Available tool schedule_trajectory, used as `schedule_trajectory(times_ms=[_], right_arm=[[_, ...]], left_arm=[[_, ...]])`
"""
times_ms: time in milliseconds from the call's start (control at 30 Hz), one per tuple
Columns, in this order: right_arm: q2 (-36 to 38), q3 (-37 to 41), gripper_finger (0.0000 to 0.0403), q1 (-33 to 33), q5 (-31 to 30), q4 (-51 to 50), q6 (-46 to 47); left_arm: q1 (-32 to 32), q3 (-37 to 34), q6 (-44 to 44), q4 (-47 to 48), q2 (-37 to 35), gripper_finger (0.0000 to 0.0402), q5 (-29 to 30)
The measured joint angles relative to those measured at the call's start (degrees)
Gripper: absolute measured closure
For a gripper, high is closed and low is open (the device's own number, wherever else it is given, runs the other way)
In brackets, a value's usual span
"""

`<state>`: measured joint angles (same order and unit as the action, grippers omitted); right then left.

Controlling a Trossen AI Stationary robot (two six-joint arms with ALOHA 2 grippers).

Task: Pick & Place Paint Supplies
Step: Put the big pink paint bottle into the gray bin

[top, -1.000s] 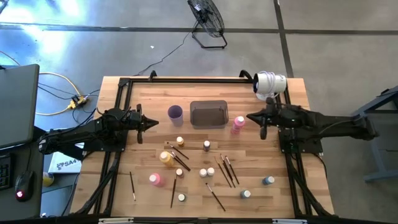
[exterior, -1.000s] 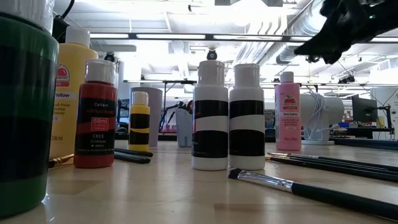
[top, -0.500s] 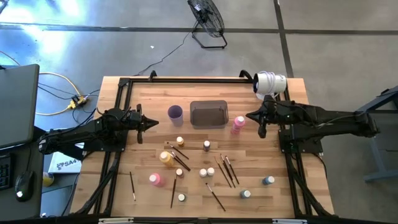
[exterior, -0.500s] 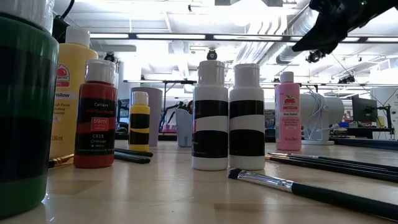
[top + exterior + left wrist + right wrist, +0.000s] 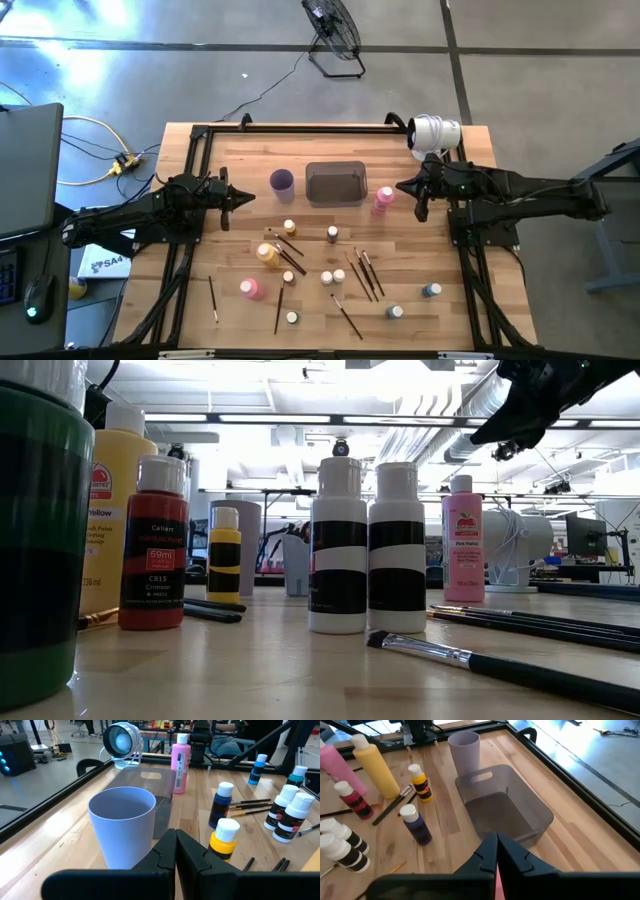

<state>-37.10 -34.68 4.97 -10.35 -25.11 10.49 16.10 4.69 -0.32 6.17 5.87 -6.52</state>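
My right gripper hangs clenched and empty just beside the pink bottle next to the grey tray, and my left gripper, also clenched on nothing, waits near the purple cup. The other bottles and the brushes lie scattered on the table's near half. If I descend with the fingers pressed together, I judge I will tip the tall pink bottle over.

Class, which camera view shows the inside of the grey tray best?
The right wrist view: it looks down into the grey tray, which holds nothing. The high view shows it small, the left wrist view only partly behind the purple cup; the low view hardly shows it.
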Motion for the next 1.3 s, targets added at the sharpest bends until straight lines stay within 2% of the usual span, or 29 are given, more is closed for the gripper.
schedule_trajectory(times_ms=[167,500,700,867,1300], right_arm=[[-0.3,0.0,0.0367,0.0,0.0,-0.4,0.5],[-3.7,0.0,0.022,0.0,0.0,-1.6,1.8],[-7.0,0.0,0.016,0.0,0.0,-1.5,1.8],[-8.9,0.0,0.0141,0.0,-1.2,-1.4,1.7],[-14.1,0.0,0.0139,0.0,-1.3,-0.3,1.7]], left_arm=[[0.0,0.0,0.0,0.0,0.0,0.0402,0.0],[0.0,0.0,0.0,0.0,0.0,0.0402,0.0],[0.0,0.0,0.0,0.0,0.0,0.0402,0.0],[0.0,0.0,0.0,0.0,0.0,0.0402,0.0],[0.0,0.0,0.0,0.0,0.0,0.0402,0.0]])
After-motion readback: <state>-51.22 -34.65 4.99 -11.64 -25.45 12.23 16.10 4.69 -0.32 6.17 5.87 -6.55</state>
